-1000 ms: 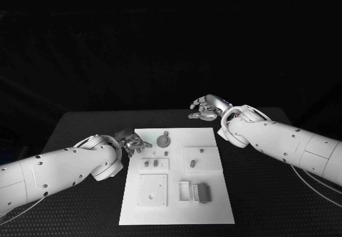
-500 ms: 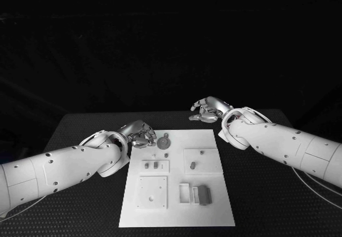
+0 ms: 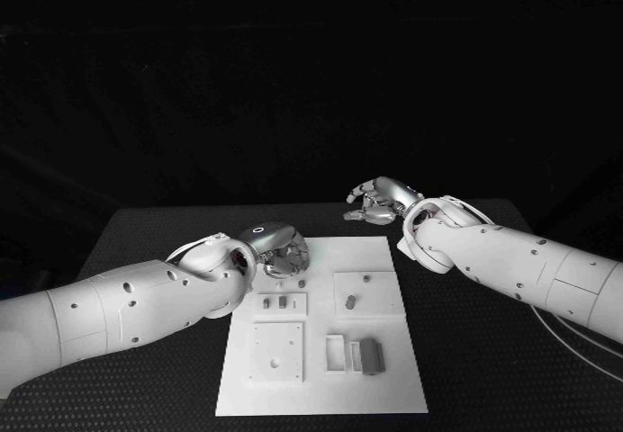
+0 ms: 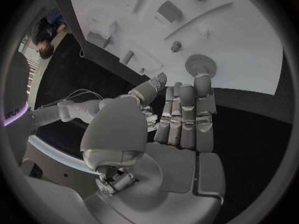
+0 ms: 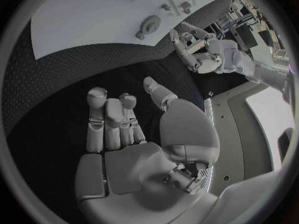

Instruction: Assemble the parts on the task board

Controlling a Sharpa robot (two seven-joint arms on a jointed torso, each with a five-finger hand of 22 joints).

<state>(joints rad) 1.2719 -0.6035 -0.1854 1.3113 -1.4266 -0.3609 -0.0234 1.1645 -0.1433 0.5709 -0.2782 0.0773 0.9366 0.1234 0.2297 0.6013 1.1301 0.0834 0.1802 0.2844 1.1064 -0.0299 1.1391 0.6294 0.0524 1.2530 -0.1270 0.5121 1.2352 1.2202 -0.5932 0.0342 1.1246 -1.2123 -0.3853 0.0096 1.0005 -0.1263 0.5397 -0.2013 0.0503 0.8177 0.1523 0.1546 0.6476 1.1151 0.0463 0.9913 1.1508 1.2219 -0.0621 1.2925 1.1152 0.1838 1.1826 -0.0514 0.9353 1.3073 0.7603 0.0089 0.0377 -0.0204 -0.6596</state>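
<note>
Fingers of the silver left hand (image 3: 275, 253), partly curled and holding nothing, hover over the small grey toothed gear (image 4: 200, 63) on the flat white task board (image 3: 390, 378). Silver right hand (image 3: 379, 200), loosely spread and holding nothing, hangs beyond the board's far edge above the black table (image 3: 156, 225).

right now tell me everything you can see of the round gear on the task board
The gear is a small grey disc with fine teeth round its rim, plastic by the look of it. It lies flat near the far edge of the white task board, with a smaller round knob just beside it. The left robot hand hovers over it with fingers partly curled, fingertips right at its rim; whether they touch it cannot be told.
</note>
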